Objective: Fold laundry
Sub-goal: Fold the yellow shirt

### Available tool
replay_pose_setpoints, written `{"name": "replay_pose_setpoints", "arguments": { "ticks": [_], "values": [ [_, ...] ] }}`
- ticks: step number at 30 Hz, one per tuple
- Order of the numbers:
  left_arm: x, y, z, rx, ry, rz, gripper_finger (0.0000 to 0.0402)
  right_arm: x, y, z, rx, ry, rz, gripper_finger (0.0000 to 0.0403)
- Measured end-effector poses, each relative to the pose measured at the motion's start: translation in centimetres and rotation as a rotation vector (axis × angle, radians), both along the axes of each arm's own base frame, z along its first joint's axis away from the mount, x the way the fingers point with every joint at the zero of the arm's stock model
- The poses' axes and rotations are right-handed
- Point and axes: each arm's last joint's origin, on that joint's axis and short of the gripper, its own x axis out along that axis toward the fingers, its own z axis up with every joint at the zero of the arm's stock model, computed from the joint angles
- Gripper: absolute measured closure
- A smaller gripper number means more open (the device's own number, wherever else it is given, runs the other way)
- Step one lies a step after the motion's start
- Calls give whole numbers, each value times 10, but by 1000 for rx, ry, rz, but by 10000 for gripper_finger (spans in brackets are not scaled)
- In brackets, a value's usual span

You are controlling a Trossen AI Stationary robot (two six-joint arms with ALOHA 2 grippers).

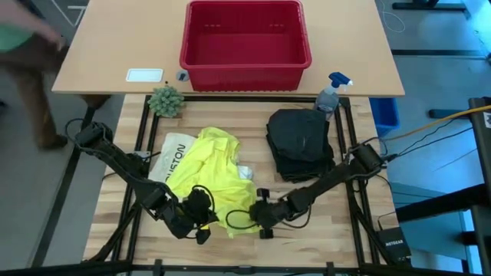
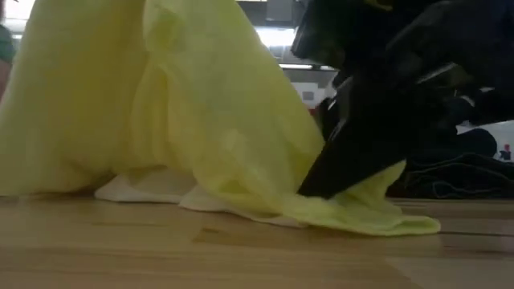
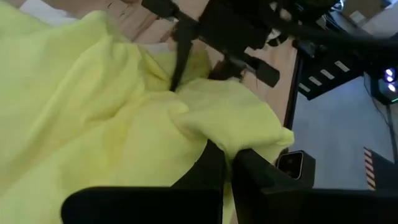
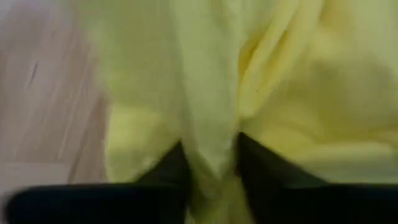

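1. One yellow T-shirt [image 1: 207, 172] lies crumpled at table centre; one folded black trousers [image 1: 301, 143] pile sits at its 3 o'clock.
2. Two grippers: the left gripper [image 1: 201, 218] at the shirt's 6 o'clock, jaws pressed together pinching its hem; the right gripper [image 1: 257, 215] at 5 o'clock, fingers [image 4: 171, 171] closing on a shirt fold.
3. One red basket [image 1: 245, 42] at 12 o'clock, one plant [image 1: 166, 100], one spray bottle [image 1: 331, 93].

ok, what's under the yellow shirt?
Under the yellow shirt: a white cloth peeking out along its edge, and the flat white printed item partly tucked beneath one side. Anything else beneath it is covered.
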Motion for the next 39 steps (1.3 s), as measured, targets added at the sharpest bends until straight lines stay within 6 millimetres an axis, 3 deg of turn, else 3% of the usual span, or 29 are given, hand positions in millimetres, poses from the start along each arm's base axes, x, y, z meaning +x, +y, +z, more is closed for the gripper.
{"name": "replay_pose_setpoints", "arguments": {
  "ticks": [2, 3, 9, 14, 17, 21, 25, 29, 36, 39],
  "values": [
    [-2, 0, 2, -2, -2, -5, 401, -2, 4, 14, -42, 21, 41, 370],
    [-4, -1, 4, -5, -6, -10, 401, -3, 7, 23, -61, 30, 59, 381],
    [-15, -3, 21, -43, -55, -63, 401, -13, 5, 73, -99, 183, 158, 397],
    [-20, -11, 41, -141, -160, -173, 401, -18, -3, 131, 77, 193, 352, 400],
    [-23, -13, 58, -85, -254, -183, 401, -17, -20, 177, 101, 120, 382, 401],
    [-29, -2, 91, 87, -384, -123, 401, -17, -55, 238, 19, 8, 290, 401],
    [-36, 17, 113, 369, -439, 20, 401, -15, -90, 274, -91, -44, 186, 402],
    [-45, 52, 140, 611, -435, 186, 401, -11, -132, 302, -127, -128, 104, 402],
    [-76, 118, 191, 760, -449, 332, 401, -23, -197, 351, -234, -266, -65, 403],
    [-92, 139, 210, 758, -485, 387, 401, -28, -215, 363, -178, -304, -27, 403]
  ]
}}
